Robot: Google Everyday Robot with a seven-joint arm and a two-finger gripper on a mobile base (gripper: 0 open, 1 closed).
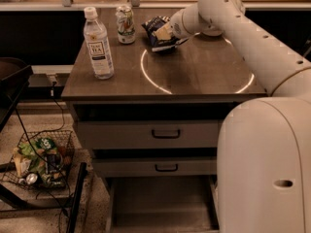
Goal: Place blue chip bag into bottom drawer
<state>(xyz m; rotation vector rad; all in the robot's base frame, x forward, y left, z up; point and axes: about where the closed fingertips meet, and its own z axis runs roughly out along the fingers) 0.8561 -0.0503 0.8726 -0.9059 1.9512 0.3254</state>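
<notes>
The blue chip bag (156, 30) is a crumpled dark-blue foil bag at the back of the counter top (194, 72), right of the can. My gripper (166, 33) reaches in from the right and sits at the bag, touching it; the bag looks slightly raised at its near side. The bottom drawer (160, 203) is pulled open below the two closed drawers, its flat grey floor showing with nothing in it.
A clear water bottle (98, 45) stands at the counter's left front. A drink can (126, 24) stands at the back left of the bag. A wire basket (39, 159) of green packets sits on the floor at left. My white arm and body (262, 169) fill the right.
</notes>
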